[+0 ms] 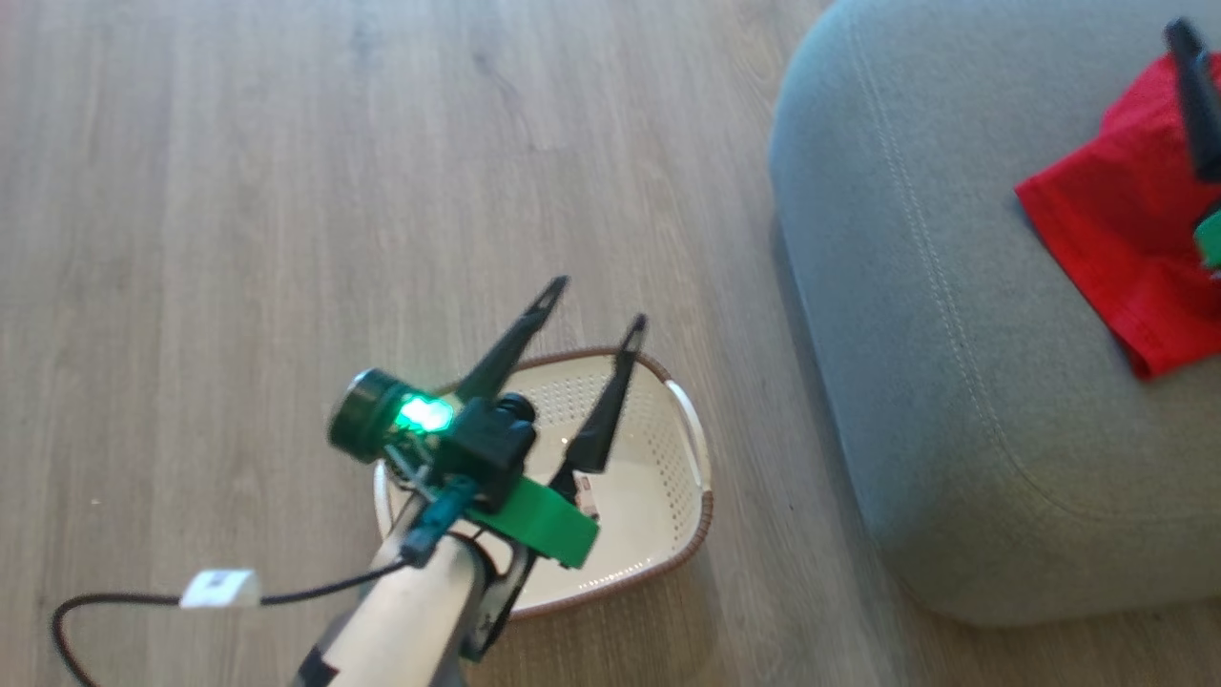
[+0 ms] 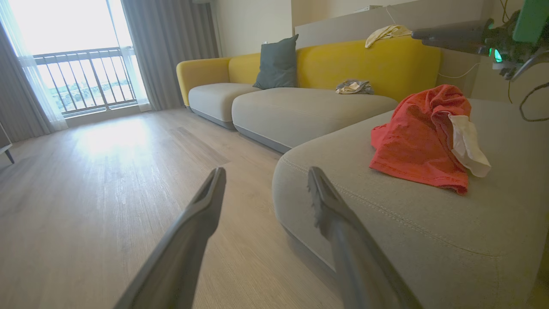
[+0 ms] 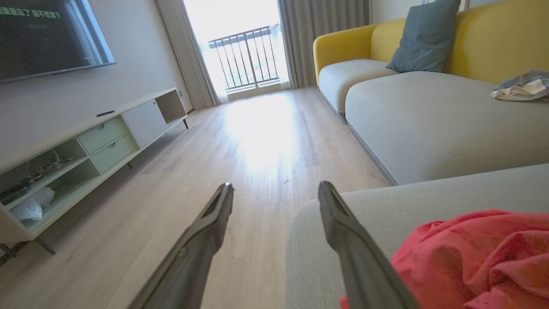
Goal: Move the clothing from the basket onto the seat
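Observation:
The cream basket [image 1: 694,448] with a brown braided rim stands on the wood floor, and I see no garment on its pale floor. My left gripper [image 1: 598,303] hovers over it, open and holding nothing, fingers pointing toward the seat [image 1: 935,363]. The red clothing [image 1: 1116,229] lies bunched on the grey seat [image 2: 429,223], and its heap [image 2: 418,137] shows a white band. My right gripper [image 3: 275,188] is open and holding nothing just above the red fabric [image 3: 472,257], one of its fingers [image 1: 1194,105] reaching over the garment.
A yellow-backed sofa [image 2: 377,60] with grey cushions, a grey pillow [image 2: 278,62] and small cloth heaps runs behind the seat. A low TV cabinet [image 3: 98,137] lines the opposite wall. Wood floor [image 1: 286,191] stretches left of the basket. A black cable [image 1: 114,603] trails from my left forearm.

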